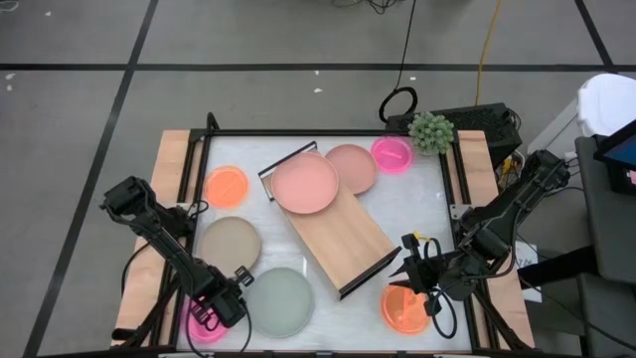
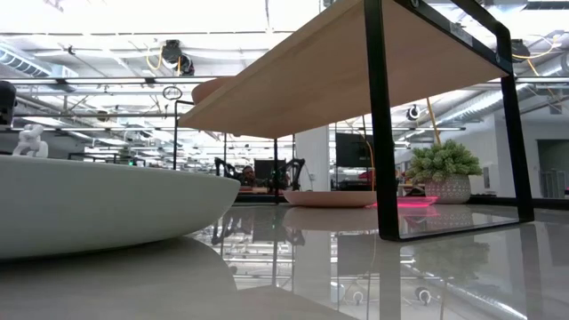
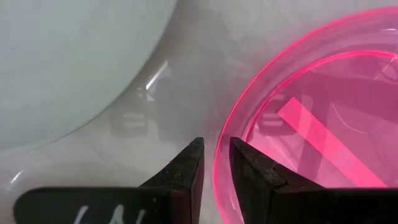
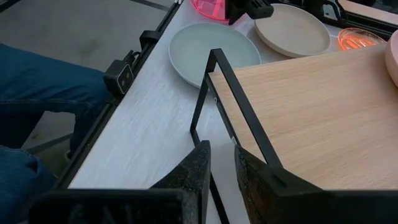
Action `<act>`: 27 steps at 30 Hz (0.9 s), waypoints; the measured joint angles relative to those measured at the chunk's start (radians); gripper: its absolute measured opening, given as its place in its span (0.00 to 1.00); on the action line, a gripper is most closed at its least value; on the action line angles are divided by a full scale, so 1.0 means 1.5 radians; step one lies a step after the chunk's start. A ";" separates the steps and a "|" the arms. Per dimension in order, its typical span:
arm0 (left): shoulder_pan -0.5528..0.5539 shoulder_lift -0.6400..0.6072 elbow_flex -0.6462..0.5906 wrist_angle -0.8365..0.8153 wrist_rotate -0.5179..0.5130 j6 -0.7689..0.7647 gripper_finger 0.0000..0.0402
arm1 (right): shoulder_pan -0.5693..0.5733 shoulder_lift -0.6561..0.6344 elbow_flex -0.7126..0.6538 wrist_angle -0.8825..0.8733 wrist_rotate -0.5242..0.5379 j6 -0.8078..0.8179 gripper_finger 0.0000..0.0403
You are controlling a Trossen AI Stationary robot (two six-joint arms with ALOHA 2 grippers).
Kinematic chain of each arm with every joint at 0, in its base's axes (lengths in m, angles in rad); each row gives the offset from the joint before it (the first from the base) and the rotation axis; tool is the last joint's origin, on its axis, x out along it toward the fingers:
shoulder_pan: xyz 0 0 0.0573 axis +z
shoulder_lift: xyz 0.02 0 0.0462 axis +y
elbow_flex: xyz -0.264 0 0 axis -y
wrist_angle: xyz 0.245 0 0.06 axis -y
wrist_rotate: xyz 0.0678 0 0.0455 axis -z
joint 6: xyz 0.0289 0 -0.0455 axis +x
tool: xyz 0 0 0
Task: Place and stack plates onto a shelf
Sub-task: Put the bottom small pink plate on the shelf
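Plates mostly remain on the surface [image 1: 427,189]; one dusty-pink plate [image 1: 305,182] sits on the shelf [image 1: 338,234]. Left end effector [image 3: 216,163] is closing on a hot-pink plate's [image 3: 323,124] rim; right end effector [image 4: 222,163] hovers near-closed, empty, beside the shelf.

Obstacles we logged: shelf [image 1: 337,233] lay diagonally mid-table, a dusty-pink plate [image 1: 305,182] on its far end; near end bare. Open tabletop [image 1: 422,204] beside it we found passable.
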 joint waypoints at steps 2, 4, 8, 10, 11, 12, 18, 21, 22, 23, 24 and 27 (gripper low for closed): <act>0.001 0.000 0.000 0.000 0.000 0.002 0.20 | 0.000 0.000 0.000 0.000 0.000 0.000 0.14; 0.004 0.000 0.000 0.001 0.000 0.003 0.20 | 0.000 0.000 0.000 0.000 0.000 0.000 0.14; 0.009 0.000 0.000 0.006 0.016 0.003 0.14 | 0.000 0.000 0.000 0.000 0.000 0.000 0.14; 0.012 0.000 0.000 0.015 0.021 0.003 0.09 | 0.000 0.000 0.000 0.000 0.000 0.000 0.14; 0.015 0.000 0.000 0.020 0.022 0.003 0.06 | 0.000 0.000 0.000 0.000 0.000 0.000 0.14; 0.017 0.000 0.001 0.022 0.023 0.003 0.03 | 0.000 0.000 0.000 0.000 0.000 0.000 0.14; 0.025 -0.001 0.001 0.022 0.025 0.006 0.01 | 0.000 0.000 0.000 0.000 0.000 -0.002 0.14; 0.027 -0.003 0.001 0.020 0.033 0.000 0.01 | 0.000 0.000 0.000 0.000 0.000 -0.002 0.14; 0.027 -0.005 0.001 0.020 0.034 -0.003 0.01 | 0.000 0.000 0.000 0.000 0.000 -0.002 0.14; 0.027 -0.009 0.001 0.020 0.034 -0.010 0.01 | 0.000 0.000 0.000 0.000 0.000 -0.002 0.14; 0.027 -0.012 0.001 0.020 0.035 -0.019 0.01 | 0.000 0.000 0.000 0.000 0.000 -0.002 0.14; 0.027 -0.036 0.001 0.020 0.035 -0.051 0.01 | 0.000 0.000 0.000 0.000 0.000 -0.002 0.14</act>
